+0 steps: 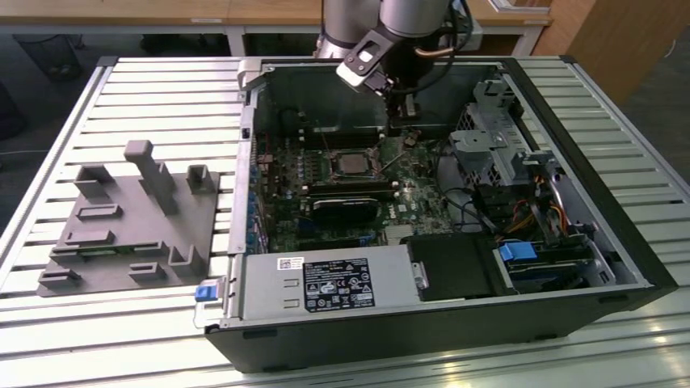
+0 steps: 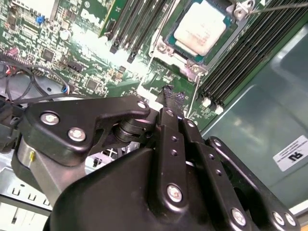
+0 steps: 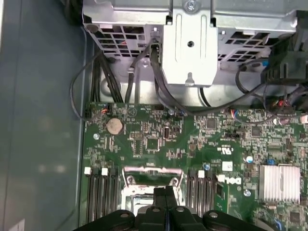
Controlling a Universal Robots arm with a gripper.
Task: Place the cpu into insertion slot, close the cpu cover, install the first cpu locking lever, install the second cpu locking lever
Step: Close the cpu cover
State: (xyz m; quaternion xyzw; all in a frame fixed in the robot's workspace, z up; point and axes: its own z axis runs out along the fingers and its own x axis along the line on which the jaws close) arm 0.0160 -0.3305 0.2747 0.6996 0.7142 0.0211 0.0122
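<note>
One grey robot arm [image 1: 367, 20] reaches down into one open black tower computer case [image 1: 636, 242] lying on its side. Its single black gripper [image 1: 405, 125] hangs over the green circuit board [image 3: 192, 144]. In both wrist views the two fingers [image 3: 161, 199] are pressed together with only a seam between them, and nothing shows clamped there.

The one small square silvery-grey cpu [image 2: 202, 26] is seated in the one square insertion slot [image 1: 331, 164]. The one thin silver cpu cover [image 2: 162, 48] frames it, and the chip's top shows through the window. In the second wrist view the gripper [image 2: 168, 94] tips sit just beside the socket's corner. Two thin wire locking levers show there: one lever [image 2: 194, 94] runs close past the fingertips, though I cannot tell if they touch, and a second lever [image 2: 281, 6] lies at the far side of the socket. Two banks of long black memory slots [image 3: 101, 192] flank the socket.

The first wrist view shows one round coin cell [image 3: 114, 126], one finned silver heat sink [image 3: 279, 182] and one perforated metal drive cage [image 3: 190, 43]. The exterior view adds one labelled silver power supply box [image 1: 323, 283], one black rectangular block [image 1: 351, 212] near the socket, and two blue plastic tabs [image 1: 519, 251].

The case rests on a pale slatted metal table [image 1: 140, 89]. One grey moulded fixture [image 1: 119, 234] with upright pegs sits at the exterior view's left, well apart from the case. Wooden desks [image 1: 108, 10] stand behind.
</note>
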